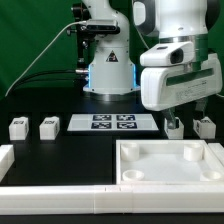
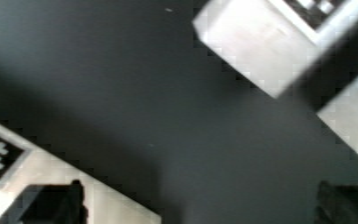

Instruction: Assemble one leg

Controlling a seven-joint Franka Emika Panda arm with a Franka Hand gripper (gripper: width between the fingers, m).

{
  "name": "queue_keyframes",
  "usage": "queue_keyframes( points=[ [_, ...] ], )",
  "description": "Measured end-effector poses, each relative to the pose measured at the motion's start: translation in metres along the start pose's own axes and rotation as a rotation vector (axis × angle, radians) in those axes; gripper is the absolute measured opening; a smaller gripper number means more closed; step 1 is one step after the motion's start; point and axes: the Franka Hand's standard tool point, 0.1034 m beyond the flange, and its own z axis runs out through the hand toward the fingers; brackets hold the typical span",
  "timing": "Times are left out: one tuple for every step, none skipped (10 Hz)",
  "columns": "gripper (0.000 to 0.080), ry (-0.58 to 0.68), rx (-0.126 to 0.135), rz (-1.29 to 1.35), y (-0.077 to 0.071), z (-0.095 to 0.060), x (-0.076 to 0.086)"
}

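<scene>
Four small white legs with marker tags stand on the black table in the exterior view: two on the left (image 1: 17,127) (image 1: 47,127) and two on the right (image 1: 175,127) (image 1: 204,127). My gripper (image 1: 186,113) hangs just above and between the right pair, touching neither. In the blurred wrist view, one tagged white leg (image 2: 265,45) and the edge of another (image 2: 357,112) lie ahead of my gripper (image 2: 197,205). Its dark fingers (image 2: 43,205) stand wide apart with bare table and a corner of the white marker board between them, so the gripper is open and empty.
The large white tray-like piece (image 1: 170,172) with round corner sockets lies in front of the right legs. The marker board (image 1: 112,123) lies mid-table, its corner in the wrist view (image 2: 2,155). A white rim (image 1: 60,190) runs along the table's front and left.
</scene>
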Motion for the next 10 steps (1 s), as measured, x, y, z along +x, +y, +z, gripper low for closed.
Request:
queue_keyframes(
  points=[
    [0.0649, -0.003, 0.004, -0.007, -0.007, 0.002, 0.001],
    [0.0649, -0.003, 0.003, -0.012, -0.003, 0.002, 0.0],
    [0.0649, -0.003, 0.003, -0.012, -0.003, 0.002, 0.0],
    [0.0649, -0.003, 0.003, -0.012, -0.004, 0.002, 0.0],
    [0.0649, -0.003, 0.003, -0.012, -0.004, 0.002, 0.0],
    [0.0649, 0.01, 0.0, 0.021, -0.003, 0.002, -0.001],
    [0.0649, 0.025, 0.0, 0.116, -0.005, 0.004, -0.011],
    [0.0649, 0.016, 0.007, 0.187, -0.01, 0.006, -0.017],
    [0.0649, 0.015, 0.011, 0.247, -0.016, 0.005, -0.016],
    [0.0649, 0.013, 0.016, 0.312, -0.021, 0.007, -0.015]
  ],
)
